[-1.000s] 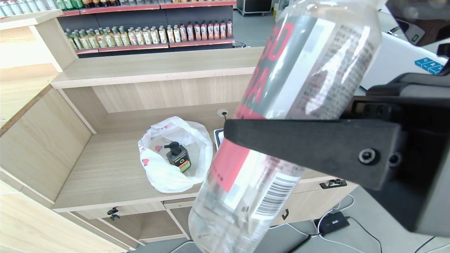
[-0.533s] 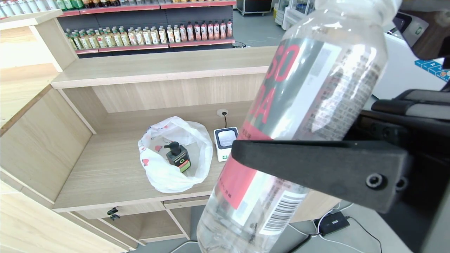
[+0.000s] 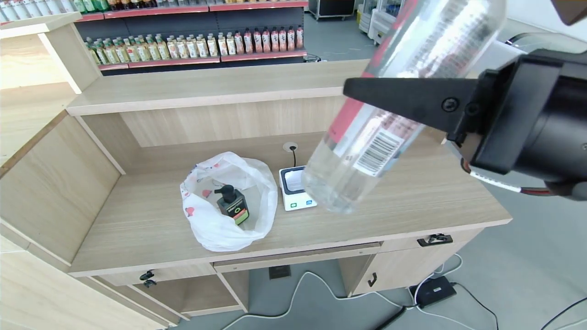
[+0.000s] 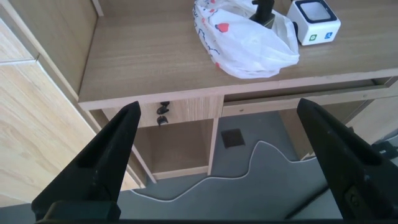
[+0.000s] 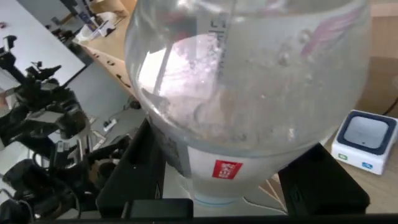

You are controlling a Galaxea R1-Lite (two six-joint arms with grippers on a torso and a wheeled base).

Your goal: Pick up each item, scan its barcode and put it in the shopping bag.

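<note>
Nearest, off the counter's near edge, the left gripper [image 4: 217,162] hangs with its fingers spread wide and nothing between them, seemingly parked out of the way. Up on the right, the right gripper [image 3: 401,98] clamps the clear water bottle [image 3: 339,178] across its label. The bottle is tilted, base lowest and leaning toward the scanner [image 3: 293,197]. I'd guess the slant is meant to present the barcode [image 3: 378,152], though it faces up toward the robot rather than the scanner's window, so a twist looks needed. Just left of the scanner, the shopping bag [image 3: 215,229] lies open on the counter [image 3: 435,197] with a dark pump bottle [image 3: 232,205] already inside, handy for a short drop-off. Far behind stand shelves [image 3: 197,46] of drinks.
</note>
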